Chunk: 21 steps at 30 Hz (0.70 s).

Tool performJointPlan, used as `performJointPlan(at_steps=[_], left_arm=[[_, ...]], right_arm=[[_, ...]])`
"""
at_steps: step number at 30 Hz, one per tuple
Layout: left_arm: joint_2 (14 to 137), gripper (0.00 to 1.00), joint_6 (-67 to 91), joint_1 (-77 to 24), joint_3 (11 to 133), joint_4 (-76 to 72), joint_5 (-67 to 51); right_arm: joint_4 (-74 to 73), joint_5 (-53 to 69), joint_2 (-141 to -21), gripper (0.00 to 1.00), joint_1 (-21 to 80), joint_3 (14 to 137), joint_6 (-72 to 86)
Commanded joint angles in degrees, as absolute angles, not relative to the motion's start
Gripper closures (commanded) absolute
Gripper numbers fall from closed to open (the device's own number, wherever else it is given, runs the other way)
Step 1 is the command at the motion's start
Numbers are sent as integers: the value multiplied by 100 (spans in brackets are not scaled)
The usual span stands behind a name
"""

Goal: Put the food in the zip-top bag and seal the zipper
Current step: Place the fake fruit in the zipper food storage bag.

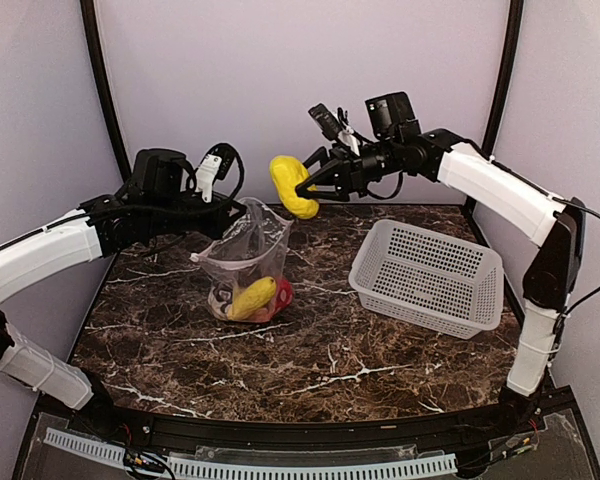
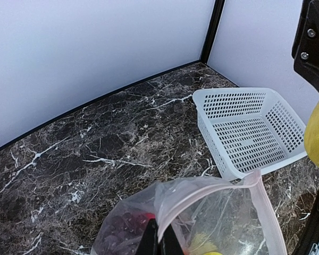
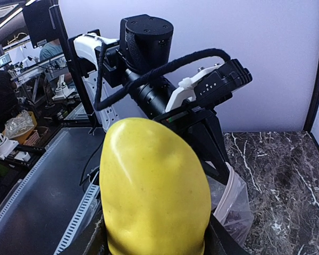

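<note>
The clear zip-top bag (image 1: 242,250) stands on the marble table, its mouth held up. My left gripper (image 1: 230,213) is shut on the bag's rim; in the left wrist view its fingertips (image 2: 160,240) pinch the pinkish zipper (image 2: 212,186). Inside the bag lie a yellow piece (image 1: 252,297), a red piece (image 1: 282,292) and dark purple grapes (image 2: 122,234). My right gripper (image 1: 308,187) is shut on a second yellow food piece (image 1: 292,187), held in the air above and just right of the bag's mouth. That piece (image 3: 154,196) fills the right wrist view, with the bag (image 3: 236,210) behind it.
A white perforated basket (image 1: 427,275) sits right of the bag, showing nothing inside (image 2: 250,127). The cell's pale walls close in the back and sides of the table.
</note>
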<state>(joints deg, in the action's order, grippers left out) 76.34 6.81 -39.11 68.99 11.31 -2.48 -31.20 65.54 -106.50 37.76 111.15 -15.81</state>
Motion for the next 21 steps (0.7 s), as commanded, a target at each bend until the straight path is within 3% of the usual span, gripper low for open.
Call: performJointPlan(at_steps=[1, 21], left_arm=[[7590, 99, 903, -3912, 7045, 1260, -358], [7377, 99, 1061, -3916, 6906, 1151, -79]], right_arm=[[-1875, 7095, -11016, 53, 3897, 11463, -417], [213, 7314, -12032, 50, 4247, 11542, 1519]])
